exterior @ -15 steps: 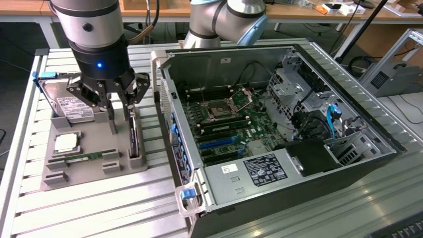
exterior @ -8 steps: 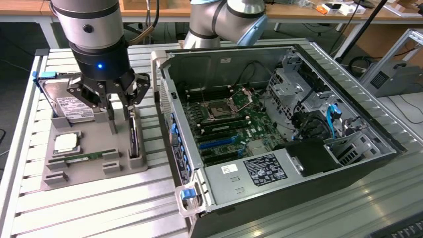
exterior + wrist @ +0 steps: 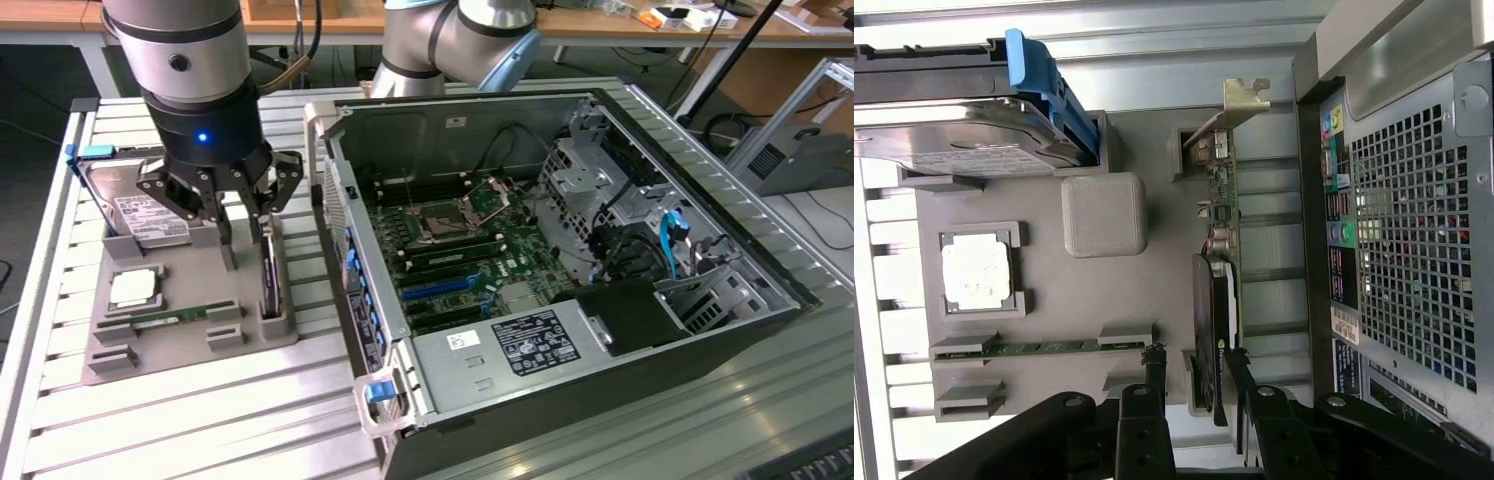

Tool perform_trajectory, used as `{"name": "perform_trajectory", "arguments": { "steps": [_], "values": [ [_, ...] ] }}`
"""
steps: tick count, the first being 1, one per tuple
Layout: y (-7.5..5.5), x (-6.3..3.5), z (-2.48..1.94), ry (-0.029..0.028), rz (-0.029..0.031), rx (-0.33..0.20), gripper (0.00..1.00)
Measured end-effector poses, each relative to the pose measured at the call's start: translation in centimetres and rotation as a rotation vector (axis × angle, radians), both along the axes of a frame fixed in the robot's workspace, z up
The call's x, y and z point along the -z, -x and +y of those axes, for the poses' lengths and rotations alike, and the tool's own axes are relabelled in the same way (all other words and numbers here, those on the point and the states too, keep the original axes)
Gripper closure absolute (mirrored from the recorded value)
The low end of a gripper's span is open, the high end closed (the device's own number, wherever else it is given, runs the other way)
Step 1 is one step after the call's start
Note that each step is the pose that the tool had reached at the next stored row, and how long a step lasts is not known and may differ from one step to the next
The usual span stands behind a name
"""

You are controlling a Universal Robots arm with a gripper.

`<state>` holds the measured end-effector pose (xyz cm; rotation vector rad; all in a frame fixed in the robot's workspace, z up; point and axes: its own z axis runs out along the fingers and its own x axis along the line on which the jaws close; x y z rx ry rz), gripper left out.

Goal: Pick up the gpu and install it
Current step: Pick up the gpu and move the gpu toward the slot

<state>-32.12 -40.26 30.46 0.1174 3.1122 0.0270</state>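
Pick-up step, I'd judge: the tool hangs with fingers apart over the gpu (on edge in the grey holder), at the exterior view's left of the open case. Grasping calls for closing squarely on its thin faces.

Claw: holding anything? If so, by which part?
Nothing held. The claw is open, fingers either side of the gpu standing on edge in the tray.

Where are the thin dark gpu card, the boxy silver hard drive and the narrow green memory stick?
thin dark gpu card (image 3: 1214,310): wrist view, its dark middle.
silver hard drive (image 3: 130,215): exterior view, its white label.
green memory stick (image 3: 1044,348): wrist view, its middle part.
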Motion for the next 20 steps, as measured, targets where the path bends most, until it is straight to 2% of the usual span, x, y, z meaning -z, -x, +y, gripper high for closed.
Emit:
{"name": "perform_trajectory", "arguments": {
  "steps": [20],
  "values": [
    [0.0, 0.4, -0.03, 0.0, -0.0001, 0.0, 0.64]
  ]
}}
